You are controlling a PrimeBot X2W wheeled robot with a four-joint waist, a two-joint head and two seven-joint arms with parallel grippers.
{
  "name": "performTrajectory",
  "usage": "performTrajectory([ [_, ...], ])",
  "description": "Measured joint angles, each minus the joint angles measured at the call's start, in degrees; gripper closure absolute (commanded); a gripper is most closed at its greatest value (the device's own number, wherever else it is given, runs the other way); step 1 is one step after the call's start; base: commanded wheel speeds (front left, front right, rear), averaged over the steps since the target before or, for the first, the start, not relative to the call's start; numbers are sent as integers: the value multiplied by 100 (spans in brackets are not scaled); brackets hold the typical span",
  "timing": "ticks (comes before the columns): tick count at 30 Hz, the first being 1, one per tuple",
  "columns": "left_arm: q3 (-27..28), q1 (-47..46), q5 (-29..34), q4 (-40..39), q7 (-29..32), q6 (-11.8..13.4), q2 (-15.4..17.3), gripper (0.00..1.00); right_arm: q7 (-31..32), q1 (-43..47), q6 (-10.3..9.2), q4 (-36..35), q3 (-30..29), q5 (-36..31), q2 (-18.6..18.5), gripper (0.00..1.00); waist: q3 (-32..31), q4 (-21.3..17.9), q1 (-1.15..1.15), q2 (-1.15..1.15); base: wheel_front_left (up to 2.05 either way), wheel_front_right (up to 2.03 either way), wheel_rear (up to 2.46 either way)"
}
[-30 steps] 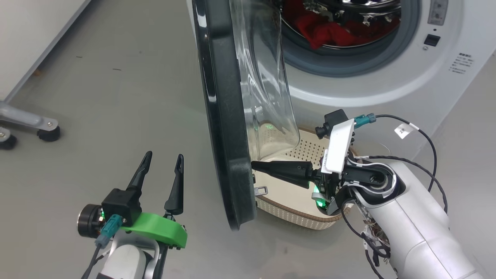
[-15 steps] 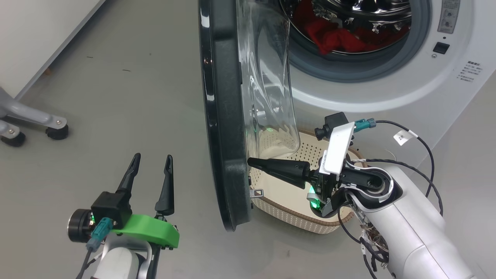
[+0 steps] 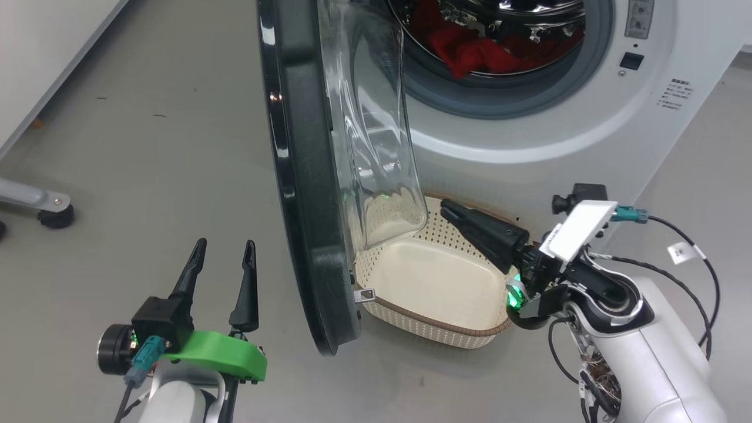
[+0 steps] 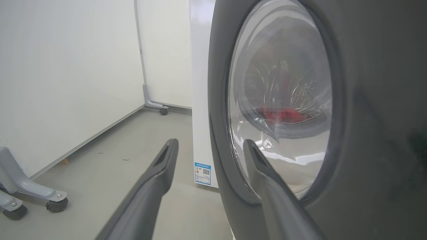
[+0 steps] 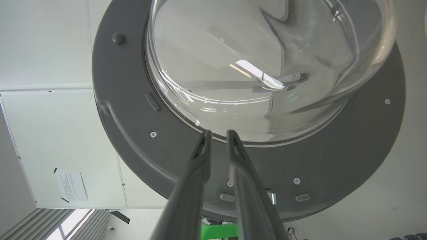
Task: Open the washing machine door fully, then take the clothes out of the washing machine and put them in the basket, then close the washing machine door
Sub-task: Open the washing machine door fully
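The washing machine door [image 3: 296, 176] stands open, edge-on to me, its glass bowl [image 3: 376, 129] bulging toward the white washing machine [image 3: 529, 141]. Red clothes [image 3: 470, 50] lie in the steel drum. The cream basket [image 3: 435, 330] sits on the floor below the drum mouth, nothing in it. My right gripper [image 3: 449, 208] hovers over the basket's far side, apart from the door. Its fingers stand a narrow gap apart with nothing between, pointing at the door's inner rim [image 5: 126, 110] in the right wrist view [image 5: 218, 132]. My left gripper [image 3: 225, 242] is open outside the door [image 4: 367, 100].
A grey wheeled frame leg [image 3: 41, 205] stands on the floor at the left, near a white wall [image 3: 35, 47]. The door's metal latch [image 3: 364, 294] sticks out over the basket's near left corner. Grey floor [image 3: 164, 147] spreads left of the door.
My right gripper has drawn back from the door's inner rim to the right, over the basket, and its fingers have parted a little. The camera has shifted. The left gripper stays open.
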Motion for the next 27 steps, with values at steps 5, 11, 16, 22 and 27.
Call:
performTrajectory([
  [5, 13, 1, 0, -1, 0, 0, -1, 0, -594, 295, 0, -176, -334, -411, -174, 0, 4, -119, 0, 0, 0, 0, 0],
  [11, 16, 2, 0, 8, 0, -1, 1, 0, -1346, 616, 0, -442, -448, -1291, -416, 0, -4, -213, 0, 0, 0, 0, 0],
  [16, 13, 3, -2, 13, 0, -1, 3, 0, -2081, 842, 0, -631, -412, -2261, -639, 0, -8, -247, 0, 0, 0, 0, 0],
  [22, 4, 2, -2, 19, 0, -2, 4, 0, -3101, 934, 1, -831, -240, -3539, -934, 0, -3, -274, 0, 0, 0, 0, 0],
  [27, -11, 2, -2, 35, 0, -2, 4, 0, -4180, 928, 1, -882, -198, -4805, -1326, 0, -2, -286, 0, 0, 0, 0, 0],
])
